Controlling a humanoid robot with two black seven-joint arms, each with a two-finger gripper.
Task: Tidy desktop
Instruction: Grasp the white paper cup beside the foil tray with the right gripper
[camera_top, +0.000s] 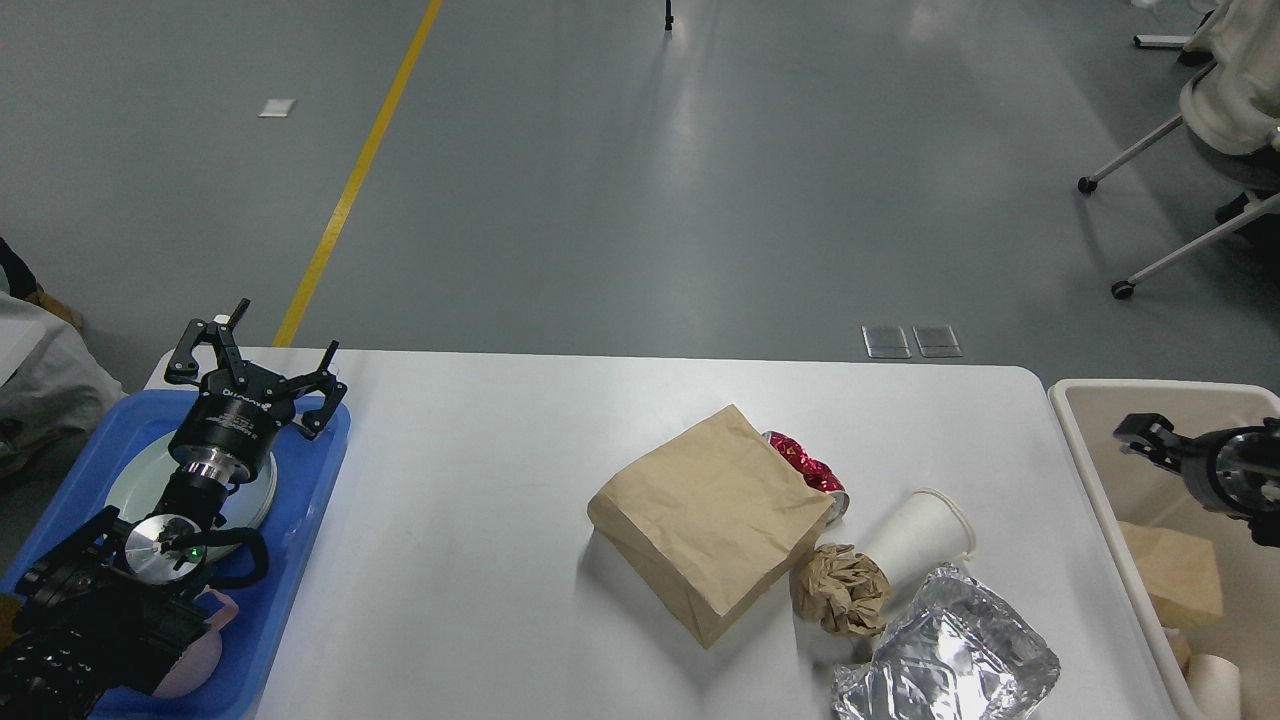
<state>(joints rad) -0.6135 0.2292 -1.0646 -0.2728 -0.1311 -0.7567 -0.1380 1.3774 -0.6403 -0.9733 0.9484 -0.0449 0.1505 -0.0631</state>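
The white desktop (480, 520) holds a brown paper bag (710, 520), a crushed red can (805, 465) behind it, a white paper cup (915, 540) on its side, a crumpled brown paper ball (840, 590) and a silver foil bag (945, 665). My left gripper (262, 365) is open and empty above the far end of the blue tray (300, 520). My right gripper (1140, 438) hangs over the beige bin (1085, 450) at the right edge. It holds nothing that I can see, and its fingers cannot be told apart.
The tray holds a pale plate (130, 480) and a pink item (195, 665) under my left arm. The bin holds brown paper (1175, 585) and a white cup (1215, 685). Chair legs (1150, 270) stand on the floor at far right.
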